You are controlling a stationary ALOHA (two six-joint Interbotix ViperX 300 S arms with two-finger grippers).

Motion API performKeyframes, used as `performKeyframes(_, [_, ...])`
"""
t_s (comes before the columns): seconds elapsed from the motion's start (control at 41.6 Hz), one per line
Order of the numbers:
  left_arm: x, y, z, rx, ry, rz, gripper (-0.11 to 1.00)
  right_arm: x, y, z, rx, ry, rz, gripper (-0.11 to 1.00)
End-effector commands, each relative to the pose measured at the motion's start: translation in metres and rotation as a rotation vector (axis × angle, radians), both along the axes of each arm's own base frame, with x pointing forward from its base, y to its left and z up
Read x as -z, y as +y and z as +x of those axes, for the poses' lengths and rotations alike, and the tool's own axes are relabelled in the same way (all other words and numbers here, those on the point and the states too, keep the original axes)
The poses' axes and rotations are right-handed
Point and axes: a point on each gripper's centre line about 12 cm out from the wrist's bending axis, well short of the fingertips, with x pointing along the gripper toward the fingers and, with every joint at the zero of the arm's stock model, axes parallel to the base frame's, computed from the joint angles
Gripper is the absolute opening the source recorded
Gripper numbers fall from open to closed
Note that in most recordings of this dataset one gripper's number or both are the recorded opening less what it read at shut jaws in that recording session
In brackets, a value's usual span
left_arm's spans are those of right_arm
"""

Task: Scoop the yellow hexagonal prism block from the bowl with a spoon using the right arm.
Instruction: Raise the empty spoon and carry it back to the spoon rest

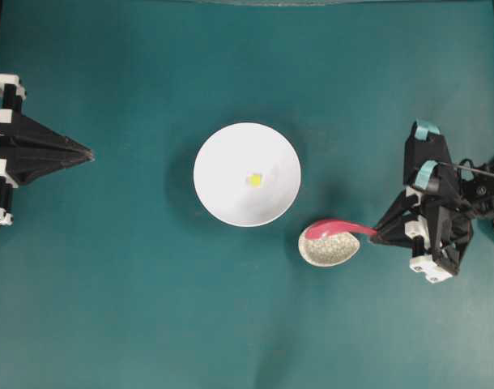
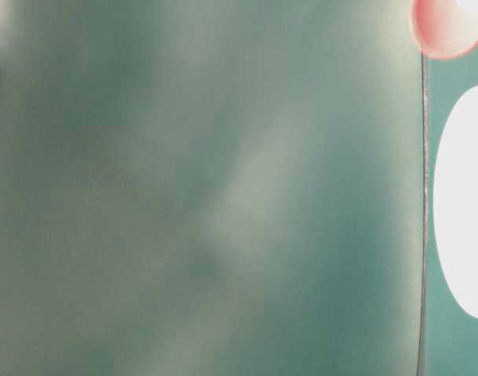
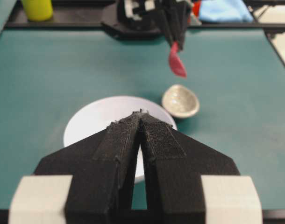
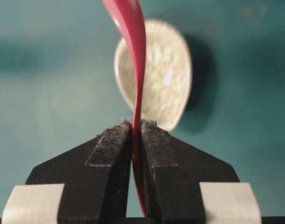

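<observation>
Teal mat [image 1: 117,308] across the whole table, plain and matte. Near the middle, the bowl [image 1: 223,194], large, white and round, with the yellow hexagonal prism block [image 1: 255,180] lying inside on its floor, just right of centre, touching nothing else. Just beside the bowl's lower right rim, a small speckled beige dish [image 1: 332,251], close to the rim but apart from it. Over that dish, the spoon [image 1: 338,230], glossy pink-red, scoop toward the bowl and handle running right into the right gripper [image 1: 378,237]. Jaws of that gripper pinched tight on the handle, pads pressed to both of its sides in the right wrist view, the spoon turned on edge and lifted clear of the dish in the left wrist view. At the far left edge, the left gripper [image 1: 87,153], fingers pressed together into a point, nothing between them, aimed toward the bowl and well apart from it. Table-level view mostly blurred green, with only a slice of white bowl and a pink-red curve at the right.
</observation>
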Motion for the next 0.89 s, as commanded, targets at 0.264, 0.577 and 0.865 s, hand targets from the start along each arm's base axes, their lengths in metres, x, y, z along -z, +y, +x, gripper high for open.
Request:
performKeyframes(0.264, [-0.011, 0.0, 0.003, 0.001, -0.031, -0.002, 0.03, 0.03, 0.017, 0.0, -0.023, 0.072, 0.01, 0.09])
performKeyframes(0.577, [-0.011, 0.0, 0.003, 0.002, -0.031, -0.003, 0.03, 0.046, 0.018, 0.002, -0.012, 0.115, 0.005, 0.09])
performKeyframes(0.865, [-0.011, 0.0, 0.004, 0.002, -0.029, -0.006, 0.04, 0.044, 0.018, 0.004, -0.005, 0.105, 0.008, 0.1])
